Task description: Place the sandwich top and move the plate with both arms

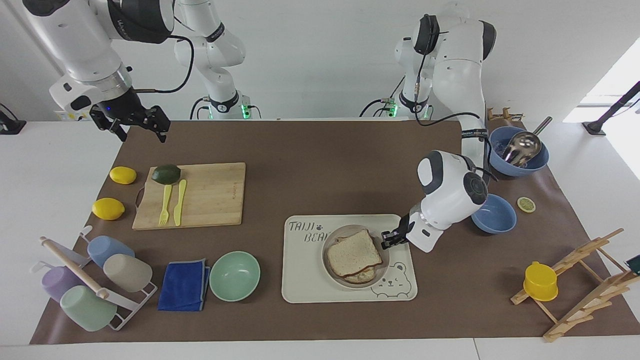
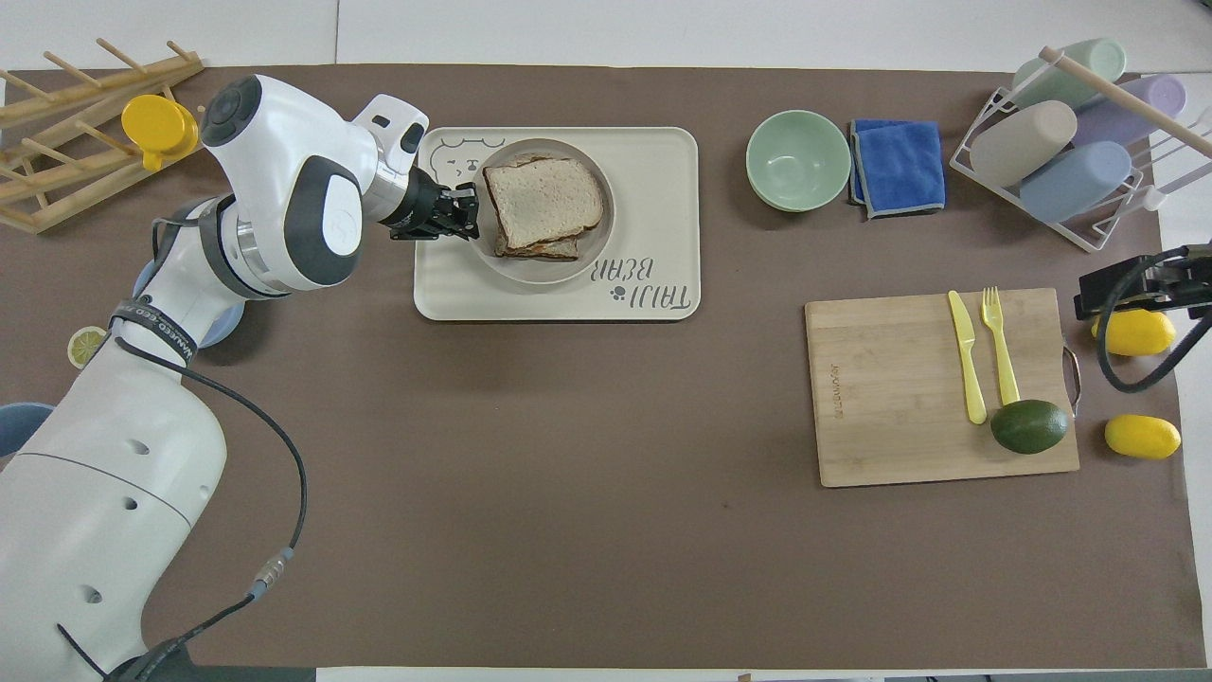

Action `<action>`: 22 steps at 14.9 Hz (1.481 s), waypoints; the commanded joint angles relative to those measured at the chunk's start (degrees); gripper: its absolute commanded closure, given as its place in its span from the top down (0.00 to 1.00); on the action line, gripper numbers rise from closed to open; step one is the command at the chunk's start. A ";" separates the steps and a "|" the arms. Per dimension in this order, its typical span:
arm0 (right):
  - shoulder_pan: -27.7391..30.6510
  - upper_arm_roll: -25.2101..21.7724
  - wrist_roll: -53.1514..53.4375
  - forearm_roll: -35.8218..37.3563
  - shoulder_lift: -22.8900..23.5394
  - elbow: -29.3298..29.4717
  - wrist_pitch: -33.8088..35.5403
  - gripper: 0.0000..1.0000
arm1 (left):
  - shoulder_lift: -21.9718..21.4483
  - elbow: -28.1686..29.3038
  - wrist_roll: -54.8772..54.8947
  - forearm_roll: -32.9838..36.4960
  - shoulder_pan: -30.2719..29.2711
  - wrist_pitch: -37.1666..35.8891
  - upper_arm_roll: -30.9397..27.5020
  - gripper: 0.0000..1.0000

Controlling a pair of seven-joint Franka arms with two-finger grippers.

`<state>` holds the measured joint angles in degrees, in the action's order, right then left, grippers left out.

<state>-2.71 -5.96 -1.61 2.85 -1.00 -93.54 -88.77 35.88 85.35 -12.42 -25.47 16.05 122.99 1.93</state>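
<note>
The sandwich top (image 1: 354, 251) is a tan bread slice lying on a stacked sandwich on the plate (image 1: 350, 286). The plate sits on the cream bear-print tray (image 1: 300, 280). My left gripper (image 1: 386, 239) is at the plate's rim on the side toward the left arm's end and is shut on it. In the overhead view the left gripper (image 2: 464, 210) meets the rim of the plate (image 2: 544, 270), and the sandwich top (image 2: 542, 199) covers the filling. My right gripper (image 1: 142, 136) waits, open and empty, in the air near the lemons; it also shows in the overhead view (image 2: 1136, 284).
A mint green bowl (image 1: 234, 275) and a blue cloth (image 1: 184, 285) lie beside the tray. A cutting board (image 1: 200, 197) holds an avocado, a fork and a knife. Two lemons (image 1: 108, 208), a cup rack (image 1: 95, 285), blue bowls (image 1: 494, 214) and a wooden rack (image 1: 580, 280) stand at the table's ends.
</note>
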 commanded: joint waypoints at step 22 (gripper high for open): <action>-0.10 -0.28 0.73 -1.53 -0.50 -0.33 0.26 1.00 | -30.68 0.43 0.91 22.47 -3.75 -30.51 -7.82 1.00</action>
<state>-2.71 -5.96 -1.61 2.85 -1.00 -93.54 -88.77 8.05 83.36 -11.82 -5.37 12.25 95.20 -6.08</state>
